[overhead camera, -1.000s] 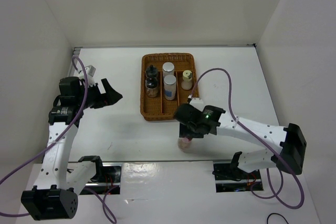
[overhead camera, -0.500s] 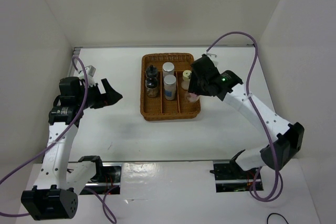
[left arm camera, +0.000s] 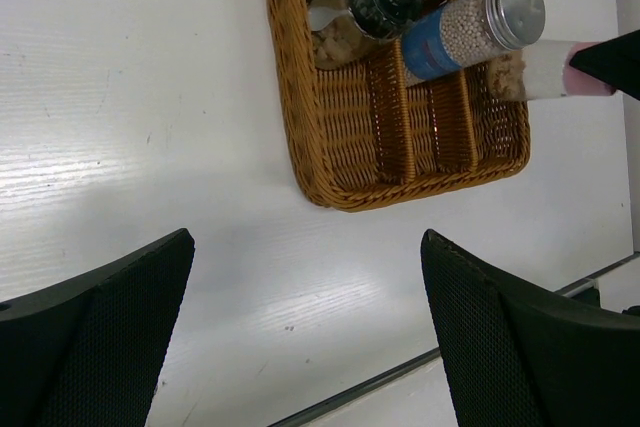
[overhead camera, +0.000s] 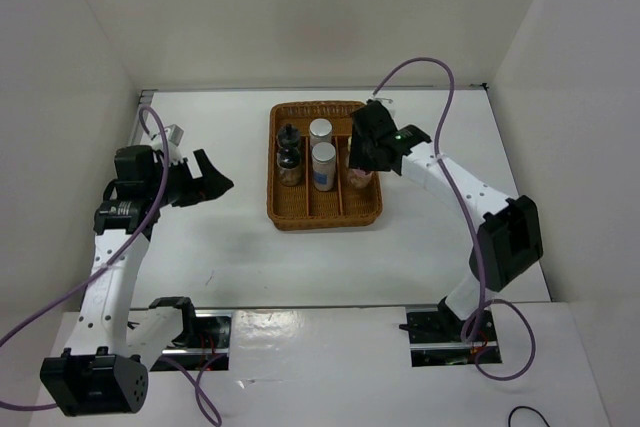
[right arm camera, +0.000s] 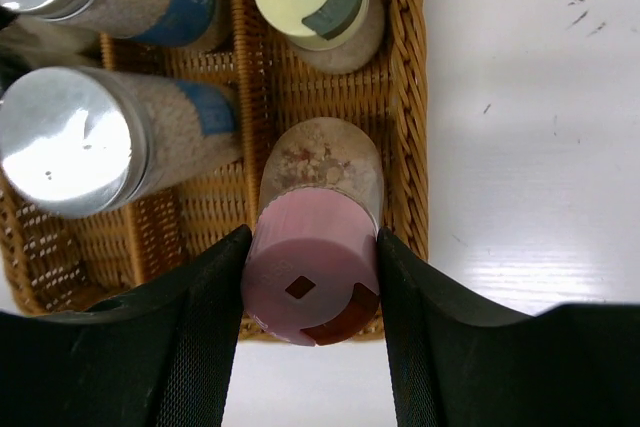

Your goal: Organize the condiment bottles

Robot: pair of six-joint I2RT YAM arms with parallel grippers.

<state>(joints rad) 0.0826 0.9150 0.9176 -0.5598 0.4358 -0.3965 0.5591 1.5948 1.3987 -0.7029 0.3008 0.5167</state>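
My right gripper point(right arm camera: 312, 282) is shut on the pink-capped jar point(right arm camera: 312, 267) and holds it in the near end of the right compartment of the wicker tray point(right arm camera: 405, 97). I cannot tell if the jar rests on the bottom. The yellow-green-capped jar point(right arm camera: 318, 2) stands farther back in the same compartment. Two silver-capped jars point(right arm camera: 75, 142) fill the middle compartment. Two black-capped jars point(overhead camera: 289, 159) stand in the left one. My left gripper point(overhead camera: 212, 182) is open and empty, left of the tray point(overhead camera: 325, 209).
The tray sits at the table's far middle. In the left wrist view, bare white table point(left arm camera: 150, 97) lies to its left and front, with the table's near edge point(left arm camera: 400, 372) below. White walls enclose three sides.
My right arm has carried the pink-capped jar from the near table edge up to the tray and into its right compartment. The left arm has not moved.
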